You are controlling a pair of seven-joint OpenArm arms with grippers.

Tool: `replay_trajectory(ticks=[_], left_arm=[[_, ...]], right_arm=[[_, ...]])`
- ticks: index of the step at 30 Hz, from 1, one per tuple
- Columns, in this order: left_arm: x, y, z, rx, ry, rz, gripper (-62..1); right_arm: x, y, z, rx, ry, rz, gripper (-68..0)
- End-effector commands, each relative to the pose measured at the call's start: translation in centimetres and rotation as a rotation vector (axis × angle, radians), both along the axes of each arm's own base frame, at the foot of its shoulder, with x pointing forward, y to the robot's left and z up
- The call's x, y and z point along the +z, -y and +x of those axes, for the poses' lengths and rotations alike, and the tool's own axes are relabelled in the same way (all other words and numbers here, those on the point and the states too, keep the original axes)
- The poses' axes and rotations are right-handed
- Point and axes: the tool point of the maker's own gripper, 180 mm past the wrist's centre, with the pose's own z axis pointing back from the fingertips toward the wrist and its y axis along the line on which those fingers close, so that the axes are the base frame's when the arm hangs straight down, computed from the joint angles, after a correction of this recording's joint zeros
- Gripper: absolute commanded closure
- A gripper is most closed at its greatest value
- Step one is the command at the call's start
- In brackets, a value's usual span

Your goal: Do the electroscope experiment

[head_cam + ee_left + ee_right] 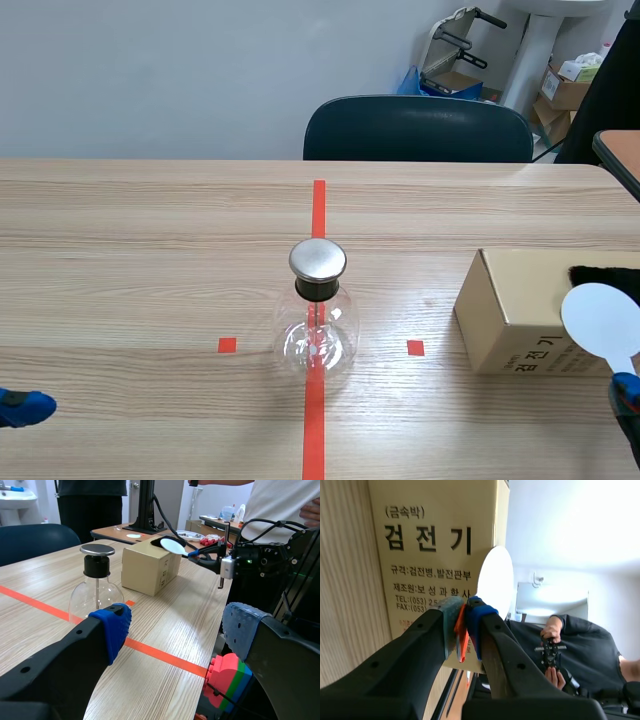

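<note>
The electroscope, a clear glass flask (317,335) with a black neck and a round metal cap (318,259), stands on the red tape line at the table's middle. To its right lies a cardboard box (520,310) with a dark thing (605,274) on top. My right gripper (462,612) is shut on the orange-red handle (461,635) of a white round disc (496,582); the disc (600,315) hangs over the box's near right part. My left gripper (177,630) stands open and holds nothing, raised over the table's near left (22,407), well apart from the flask (92,592).
A dark chair (418,128) stands behind the table's far edge. The table edge runs close beside my left gripper, with a coloured block (227,680) below it. A person in a white shirt (280,500) stands behind the right arm.
</note>
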Motion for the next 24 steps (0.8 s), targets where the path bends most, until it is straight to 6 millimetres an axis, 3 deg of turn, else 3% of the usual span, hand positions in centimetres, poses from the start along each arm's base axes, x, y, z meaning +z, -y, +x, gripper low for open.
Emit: replay_trajectory(ticks=[1, 5, 7, 9, 12, 14, 16, 21, 24], left_arm=[[0.4, 0.0, 0.1, 0.005, 0.01, -0.022, -41.2], [0.4, 0.0, 0.2, 0.005, 0.01, -0.022, -41.2], [0.4, 0.0, 0.2, 0.005, 0.01, -0.022, -41.2], [0.5, 0.0, 0.2, 0.005, 0.01, -0.022, -41.2], [0.5, 0.0, 0.2, 0.005, 0.01, -0.022, -41.2], [0.5, 0.0, 0.2, 0.005, 0.01, -0.022, -41.2], [0.5, 0.0, 0.2, 0.005, 0.01, -0.022, -41.2], [0.5, 0.0, 0.2, 0.005, 0.01, -0.022, -41.2], [0.5, 0.0, 0.2, 0.005, 0.01, -0.022, -41.2]], right_arm=[[0.4, 1.5, 0.5, -0.071, 0.018, -0.017, -2.0], [0.7, 5.7, 1.1, -0.304, 0.033, -0.054, -2.0], [0.7, 6.7, 1.0, -0.357, 0.035, -0.066, -2.0], [0.5, 6.0, 1.0, -0.32, 0.027, -0.07, -2.0], [0.3, 2.6, 0.7, -0.129, 0.013, -0.043, -2.0], [0.2, 1.3, 0.5, -0.06, 0.007, -0.033, -2.0], [0.2, 1.9, 0.6, -0.097, 0.009, -0.035, -2.0], [0.5, 6.5, 0.8, -0.347, 0.024, -0.071, -2.0], [0.4, 5.1, 0.8, -0.271, 0.019, -0.063, -2.0]])
